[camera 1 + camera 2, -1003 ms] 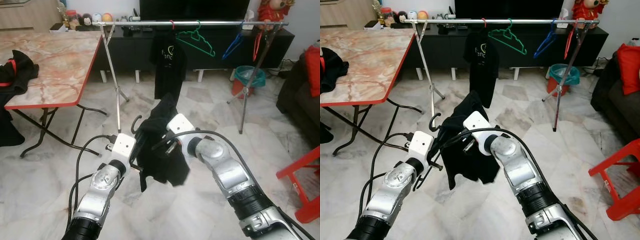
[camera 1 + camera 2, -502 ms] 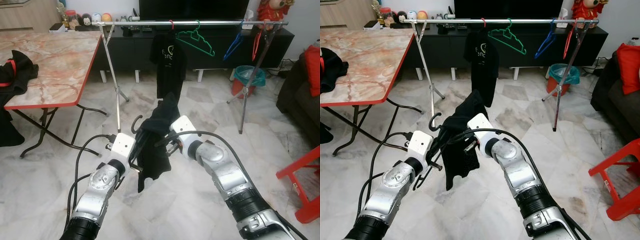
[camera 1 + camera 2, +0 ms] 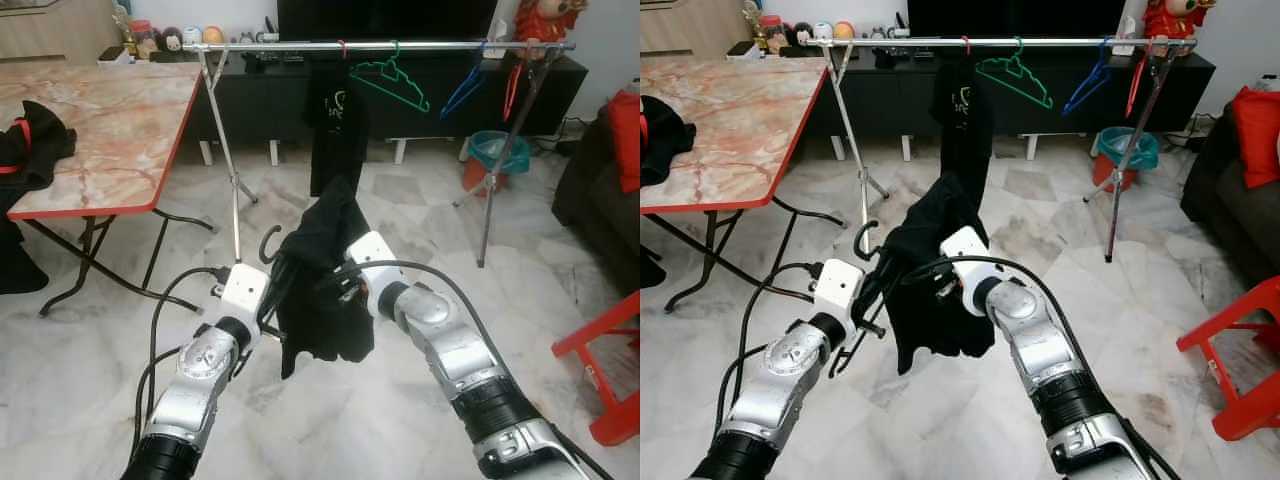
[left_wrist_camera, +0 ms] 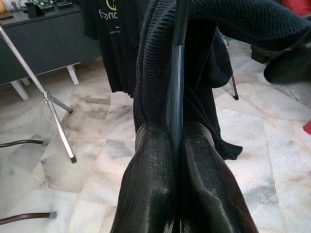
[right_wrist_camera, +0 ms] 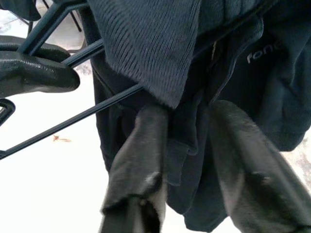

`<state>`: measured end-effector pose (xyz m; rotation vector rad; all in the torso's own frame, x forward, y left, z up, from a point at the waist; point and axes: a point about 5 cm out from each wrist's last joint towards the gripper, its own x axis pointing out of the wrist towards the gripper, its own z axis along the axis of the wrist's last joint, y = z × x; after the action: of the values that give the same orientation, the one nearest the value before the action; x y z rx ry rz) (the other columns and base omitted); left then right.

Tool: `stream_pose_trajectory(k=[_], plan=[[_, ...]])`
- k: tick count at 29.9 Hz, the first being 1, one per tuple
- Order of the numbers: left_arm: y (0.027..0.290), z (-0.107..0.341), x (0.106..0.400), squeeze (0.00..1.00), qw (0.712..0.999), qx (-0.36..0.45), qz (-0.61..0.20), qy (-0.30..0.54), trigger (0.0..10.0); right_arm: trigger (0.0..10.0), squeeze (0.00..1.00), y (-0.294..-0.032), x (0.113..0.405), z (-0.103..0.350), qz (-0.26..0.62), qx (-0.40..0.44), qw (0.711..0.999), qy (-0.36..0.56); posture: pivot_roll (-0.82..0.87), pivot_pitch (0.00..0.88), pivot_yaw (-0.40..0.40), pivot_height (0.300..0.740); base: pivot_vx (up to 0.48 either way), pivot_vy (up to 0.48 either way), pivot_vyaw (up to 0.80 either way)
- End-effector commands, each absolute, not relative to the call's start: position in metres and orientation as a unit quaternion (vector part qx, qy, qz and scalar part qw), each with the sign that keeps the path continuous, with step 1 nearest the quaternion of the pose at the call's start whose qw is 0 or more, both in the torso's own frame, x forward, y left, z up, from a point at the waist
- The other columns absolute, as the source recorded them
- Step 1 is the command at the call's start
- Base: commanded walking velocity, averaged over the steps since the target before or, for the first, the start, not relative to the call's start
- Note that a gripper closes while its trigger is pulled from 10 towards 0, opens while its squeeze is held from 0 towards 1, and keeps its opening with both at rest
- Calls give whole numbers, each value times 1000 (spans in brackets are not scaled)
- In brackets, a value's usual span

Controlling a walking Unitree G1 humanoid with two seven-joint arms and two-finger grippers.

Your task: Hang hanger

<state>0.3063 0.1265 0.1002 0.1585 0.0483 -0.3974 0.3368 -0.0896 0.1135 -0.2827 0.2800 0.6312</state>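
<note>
A dark hanger (image 4: 176,87) carries a black garment (image 3: 320,290), held low over the floor in front of me. My left gripper (image 3: 272,300) is shut on the hanger's bar, and the hook (image 3: 268,240) curls up just above it. From the right, my right gripper (image 3: 342,290) reaches into the cloth, and in the right wrist view a fold of the garment (image 5: 189,141) lies between its fingers (image 5: 141,165). The clothes rail (image 3: 400,46) stands farther ahead, well above both grippers.
On the rail hang a black T-shirt (image 3: 335,130), a green hanger (image 3: 392,78), a blue hanger (image 3: 462,90) and a red hanger (image 3: 515,85). A marble table (image 3: 100,130) stands at left, a teal bin (image 3: 498,155) behind the rail, a red stool (image 3: 610,370) at right.
The garment hung narrow half a second ago; now it spreads wider toward the right gripper. Both arms have kept it at about the same height.
</note>
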Motion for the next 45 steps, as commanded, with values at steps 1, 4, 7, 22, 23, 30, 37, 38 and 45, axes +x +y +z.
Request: stream_pose_trajectory(k=[1,4,7,22,23,30,37,38,45], plan=[[126,123,312,0,978,74,-191,-31,10000,10000,827,-89,338,117,309,-132,933,129,-22,0,-4,740,0,0,0],[125,123,313,0,978,73,-193,-31,10000,10000,0,-87,336,121,324,-137,929,115,-23,0,-4,740,0,0,0],[124,120,312,0,977,79,-195,-26,10000,10000,0,-87,334,122,337,-148,923,111,-26,0,-4,740,0,0,0],[124,109,299,0,950,115,-290,10,10000,10000,0,-161,335,120,281,-252,918,124,-35,0,-4,740,0,0,0],[123,108,298,0,947,118,-298,13,10000,10000,0,-162,335,122,285,-252,917,121,-35,0,-4,740,0,0,0],[123,94,279,0,908,145,-390,47,10000,10000,0,-182,326,138,345,-250,902,74,-34,0,-6,740,0,0,0],[126,91,265,0,877,140,-454,67,10000,10000,0,-209,313,158,427,-216,876,66,-45,0,-1,740,0,0,0],[128,88,263,0,871,145,-463,78,10000,10000,0,-213,308,160,452,-201,866,70,-48,0,0,740,0,0,0],[130,90,252,0,839,134,-517,101,10000,10000,0,-236,294,150,504,-205,829,132,-46,0,2,740,0,0,0]])
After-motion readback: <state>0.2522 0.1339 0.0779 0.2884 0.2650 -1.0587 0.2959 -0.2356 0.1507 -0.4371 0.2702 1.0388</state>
